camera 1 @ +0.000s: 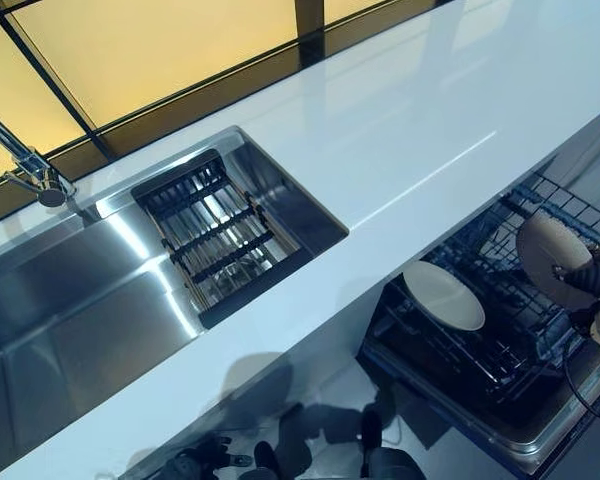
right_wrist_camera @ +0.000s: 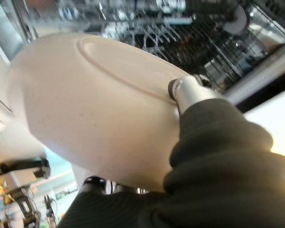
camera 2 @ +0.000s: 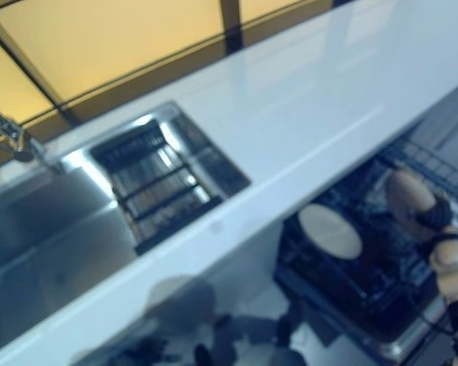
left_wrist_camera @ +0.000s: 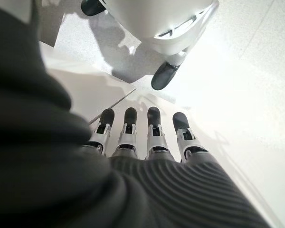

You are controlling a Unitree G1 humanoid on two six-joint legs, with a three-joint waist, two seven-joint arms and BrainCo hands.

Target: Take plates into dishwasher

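Right hand [camera 1: 592,285] pinches a plate [camera 1: 548,258] over the rack [camera 1: 500,350]; second plate [camera 1: 443,295] racked. Left hand [left_wrist_camera: 147,137] straight-fingered, empty.

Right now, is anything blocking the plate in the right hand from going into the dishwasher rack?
Nothing visible: the beige round plate in the right hand hangs over the open black wire dishwasher rack, beside a white plate already loaded.

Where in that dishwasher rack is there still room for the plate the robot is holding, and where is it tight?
The right hand holds a plate over the pulled-out rack. One plate already stands near the rack's counter-side end. The wire rows between that plate and the held one look bare. The white countertop beside the sink is wide open too.
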